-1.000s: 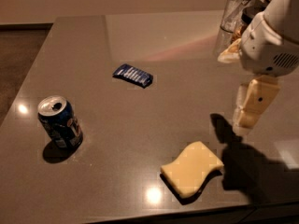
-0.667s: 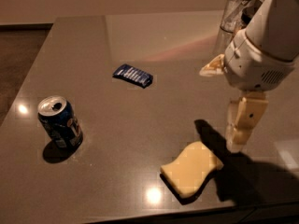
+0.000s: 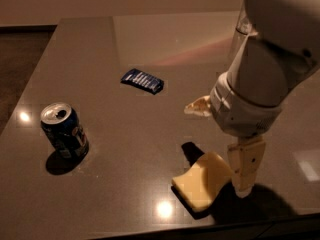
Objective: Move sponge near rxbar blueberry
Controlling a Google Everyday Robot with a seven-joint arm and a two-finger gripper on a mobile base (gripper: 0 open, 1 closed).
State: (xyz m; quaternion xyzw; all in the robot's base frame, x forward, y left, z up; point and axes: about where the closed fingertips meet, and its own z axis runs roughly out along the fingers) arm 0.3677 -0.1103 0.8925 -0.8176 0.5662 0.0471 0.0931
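The pale yellow sponge (image 3: 201,181) lies near the table's front edge, right of centre. Its right end is partly hidden by a finger. The rxbar blueberry (image 3: 142,80), a dark blue wrapper with whitish print, lies flat further back and to the left, well apart from the sponge. My gripper (image 3: 216,149) hangs low over the table above the sponge's right end. It is open. One cream finger (image 3: 246,166) points down beside the sponge's right edge, and the other finger (image 3: 198,106) juts out to the left, above and behind the sponge.
A blue drink can (image 3: 65,130) stands upright at the left. The bulky white arm (image 3: 272,69) covers the right side of the table and hides most of a clear glass (image 3: 241,26) at the back right. The table's front edge (image 3: 150,232) is close in front of the sponge.
My arm has swung left and toward the front and dropped lower. The gripper has gone from well right of the sponge to right over its right end. The sponge's right end is now partly hidden.
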